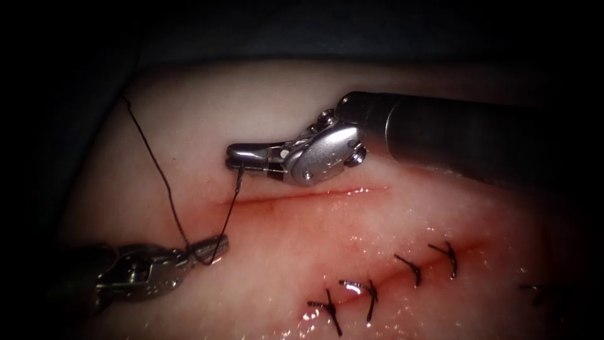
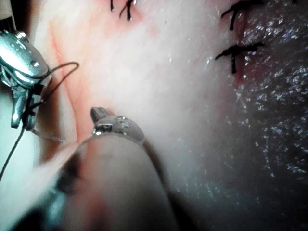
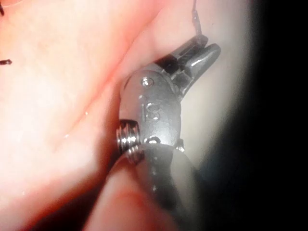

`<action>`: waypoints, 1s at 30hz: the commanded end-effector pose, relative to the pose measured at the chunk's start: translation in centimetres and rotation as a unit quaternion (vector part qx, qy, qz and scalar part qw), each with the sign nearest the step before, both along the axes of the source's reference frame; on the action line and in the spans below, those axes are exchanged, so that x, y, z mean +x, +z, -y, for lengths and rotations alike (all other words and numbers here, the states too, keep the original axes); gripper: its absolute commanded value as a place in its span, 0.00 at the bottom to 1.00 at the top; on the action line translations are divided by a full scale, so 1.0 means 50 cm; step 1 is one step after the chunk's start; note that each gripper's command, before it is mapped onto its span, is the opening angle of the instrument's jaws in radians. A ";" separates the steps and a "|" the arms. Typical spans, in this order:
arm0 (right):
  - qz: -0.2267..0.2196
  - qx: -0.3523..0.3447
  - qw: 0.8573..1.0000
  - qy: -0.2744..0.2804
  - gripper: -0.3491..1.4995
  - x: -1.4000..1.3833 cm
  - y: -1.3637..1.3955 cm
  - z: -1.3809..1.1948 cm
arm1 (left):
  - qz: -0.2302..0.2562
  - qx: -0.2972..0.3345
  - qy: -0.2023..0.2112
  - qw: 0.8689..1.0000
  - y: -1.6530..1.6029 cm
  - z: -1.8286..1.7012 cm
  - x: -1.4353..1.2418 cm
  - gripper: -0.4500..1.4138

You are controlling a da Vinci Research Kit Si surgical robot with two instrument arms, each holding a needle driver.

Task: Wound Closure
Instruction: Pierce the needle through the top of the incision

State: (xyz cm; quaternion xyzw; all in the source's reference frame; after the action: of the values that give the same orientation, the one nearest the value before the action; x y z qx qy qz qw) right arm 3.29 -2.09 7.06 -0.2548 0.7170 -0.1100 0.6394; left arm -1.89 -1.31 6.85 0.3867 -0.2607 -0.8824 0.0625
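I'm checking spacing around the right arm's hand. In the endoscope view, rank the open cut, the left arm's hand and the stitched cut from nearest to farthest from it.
From the right hand:
1. Open cut, just below it.
2. Left hand, lower left, wrapped by thread.
3. Stitched cut, lower right.

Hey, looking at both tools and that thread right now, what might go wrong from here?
1. The right tool grips the needle near one end, just above the open cut; it may swivel in so short a grip.
2. The thread loops around the left tool tip and could snag there.
3. The thread runs long across the tissue and might tangle.
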 end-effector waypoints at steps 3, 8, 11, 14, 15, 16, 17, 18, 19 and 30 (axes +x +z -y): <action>0.005 -0.007 1.000 0.000 0.00 0.0016 0.0042 0.0023 | -0.005 -0.001 -0.004 1.000 0.0018 -0.0012 0.0000 0.00; 0.012 0.008 1.000 -0.005 0.00 0.0013 0.0083 0.0056 | -0.008 0.000 -0.005 1.000 0.0021 -0.0015 0.0007 0.00; 0.015 0.017 1.000 -0.010 0.00 0.0010 0.0100 0.0075 | -0.008 0.000 -0.005 1.000 0.0020 -0.0018 0.0005 0.00; 0.019 0.023 0.999 -0.013 0.00 0.0008 0.0107 0.0087 | -0.008 0.001 -0.007 1.000 0.0020 -0.0024 0.0001 0.00; 0.021 0.022 0.999 -0.013 0.00 0.0007 0.0108 0.0090 | -0.007 0.001 -0.009 1.000 0.0020 -0.0025 0.0001 0.00; 0.023 0.025 0.999 -0.014 0.00 0.0006 0.0108 0.0091 | -0.007 0.001 -0.009 1.000 0.0020 -0.0027 0.0000 0.00; 0.024 0.025 0.999 -0.013 0.00 0.0005 0.0109 0.0092 | -0.007 0.001 -0.009 1.000 0.0020 -0.0028 -0.0001 0.00; 0.024 0.028 0.999 -0.014 0.00 0.0003 0.0109 0.0093 | -0.007 0.001 -0.009 1.000 0.0020 -0.0028 -0.0001 0.00; 0.025 0.030 0.999 -0.015 0.00 0.0002 0.0110 0.0094 | -0.007 0.001 -0.009 1.000 0.0020 -0.0028 -0.0002 0.00; 0.059 0.049 0.996 -0.054 0.00 0.0011 0.0136 0.0127 | -0.008 0.003 -0.010 1.000 0.0025 -0.0036 -0.0006 0.00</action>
State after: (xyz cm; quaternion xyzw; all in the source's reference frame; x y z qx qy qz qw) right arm 3.24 -2.77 7.71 -0.1748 0.6936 -0.1236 0.6878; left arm -1.85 -1.18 6.93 0.3767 -0.2605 -0.8873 0.0540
